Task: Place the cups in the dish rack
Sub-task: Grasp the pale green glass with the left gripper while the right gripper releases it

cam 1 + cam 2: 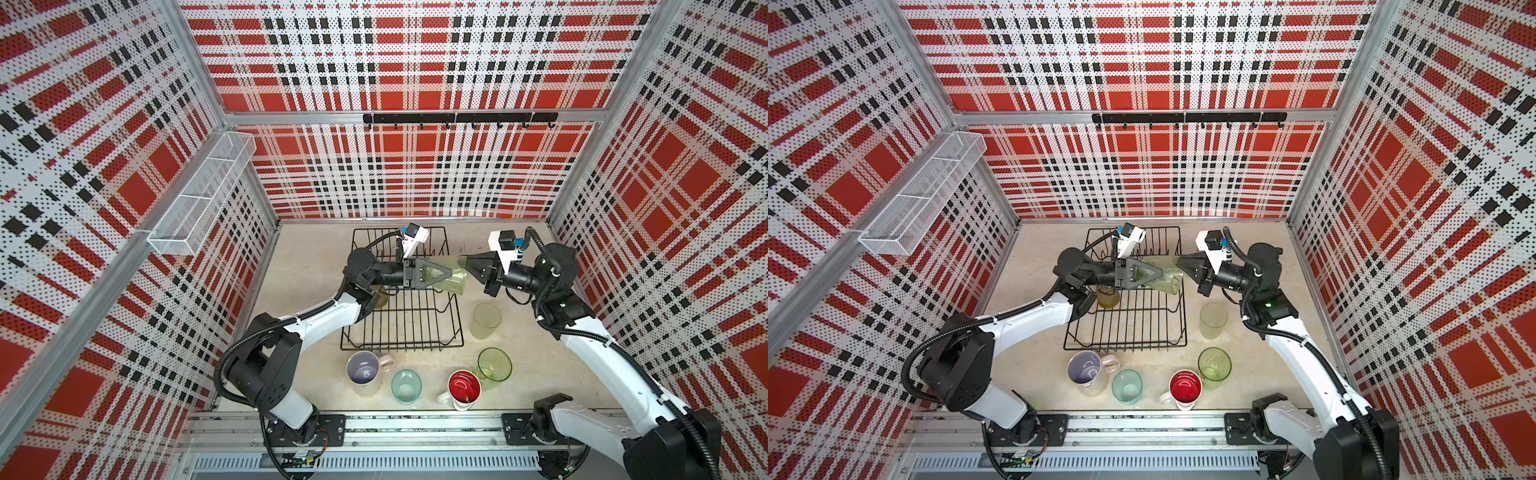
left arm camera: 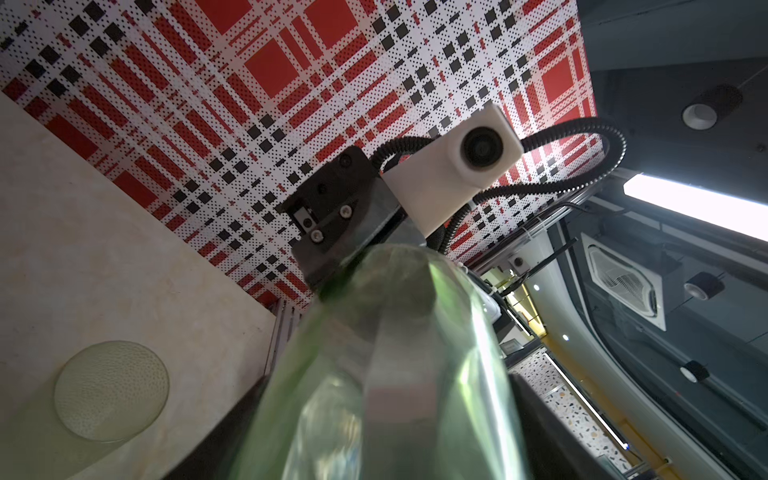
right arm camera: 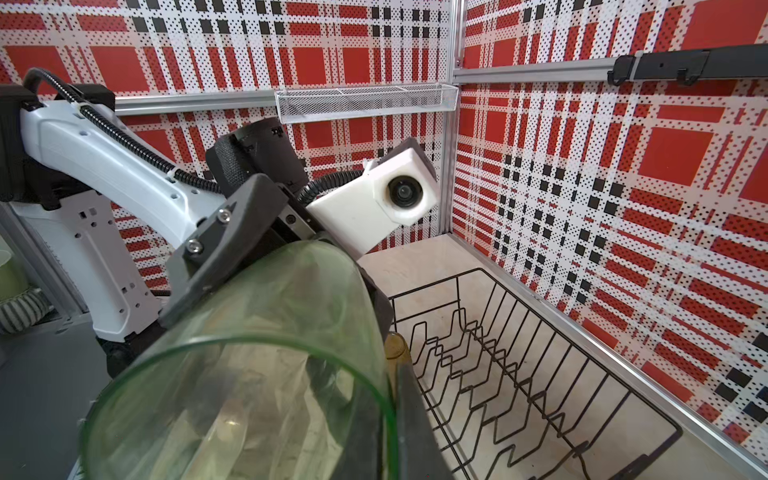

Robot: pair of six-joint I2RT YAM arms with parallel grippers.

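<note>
Held green tumbler [image 3: 249, 353]: closest to both wrist cameras. It hangs on its side in the air over the right part of the dish rack [image 1: 401, 347], with its mouth toward the right arm and its base toward the left arm.
Right gripper [image 1: 467, 266]: pinched down tight on the rim of the held green tumbler.
Left gripper [image 1: 444, 274]: jaws spread wide, one on either side of the tumbler's base end. Whether they press the glass I cannot tell.
Dish rack: black wire, standing on the table [image 1: 307, 249] toward the back wall, between the two arms.
Amber tumbler [image 1: 1108, 297]: inside the rack by its left side, partly hidden under the left arm's wrist.
Frosted pale tumbler [image 1: 486, 320]: upside down on the table just right of the rack, outside it.
Second green tumbler [image 1: 494, 365]: upright, nearer the front than the frosted one.
White mug [image 1: 463, 386]: red inside, just beside the second green tumbler.
Teal tumbler [image 1: 406, 386]: upright in front of the rack, between the two mugs.
Pink mug [image 1: 365, 370]: lavender inside, at the left end of that front row.
White mesh shelf [image 1: 203, 195]: on the left plaid wall, well above the table.
Black hook rail [image 1: 457, 118]: high on the back wall.
</note>
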